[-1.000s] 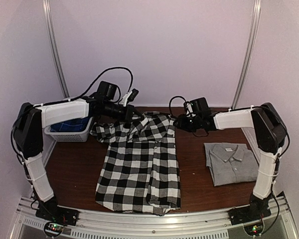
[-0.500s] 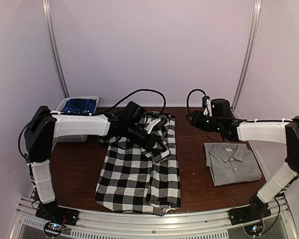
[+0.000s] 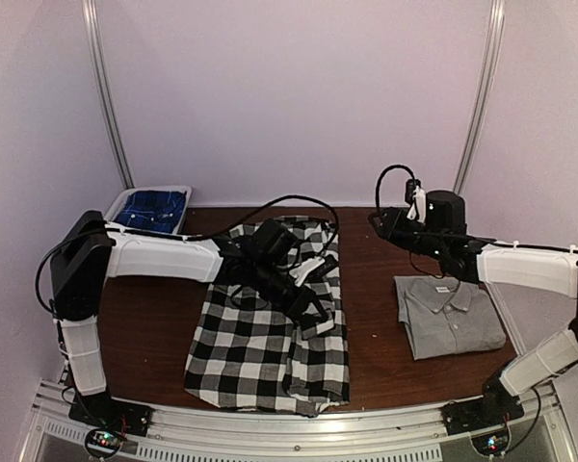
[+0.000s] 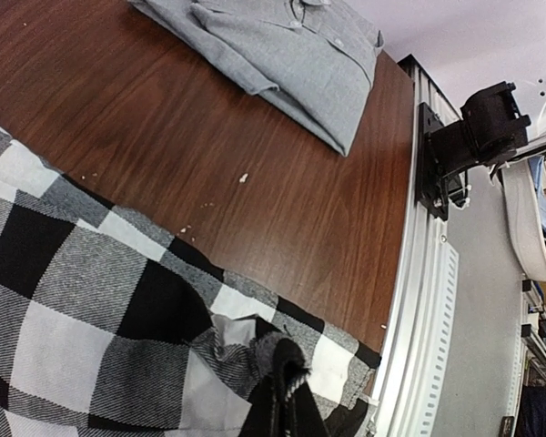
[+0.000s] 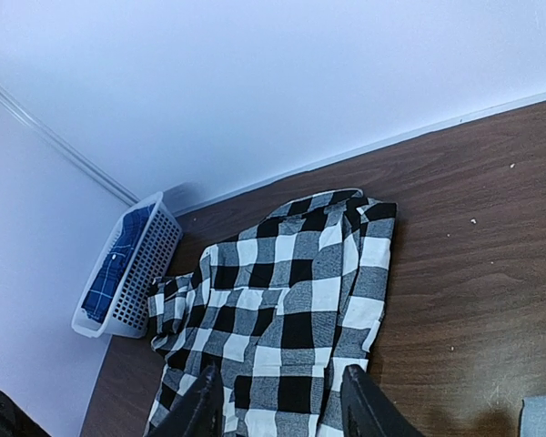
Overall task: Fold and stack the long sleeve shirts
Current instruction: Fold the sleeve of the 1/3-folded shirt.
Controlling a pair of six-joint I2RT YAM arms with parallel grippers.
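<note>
The black-and-white check flannel shirt [image 3: 260,351] lies spread on the middle of the table, with its upper part folded over. Its lettering band does not show. My left gripper [image 3: 318,306] reaches across it to its right edge and is shut on a pinch of the flannel cloth [image 4: 282,364], as the left wrist view [image 4: 288,405] shows. The grey collared shirt [image 3: 450,318] lies folded at the right, also in the left wrist view [image 4: 282,55]. My right gripper [image 3: 380,223] hovers open and empty over the back of the table, looking down on the flannel [image 5: 291,291] between its fingertips [image 5: 205,401].
A white basket [image 3: 122,204] holding blue cloth stands at the back left, also in the right wrist view [image 5: 164,246]. Bare wood lies between the two shirts. The metal rail [image 3: 299,423] runs along the near table edge, close to the flannel's hem.
My left gripper has moved from the shirt's back collar area toward the front right, carrying flannel cloth with it. My right gripper has drawn back to the right, away from the flannel.
</note>
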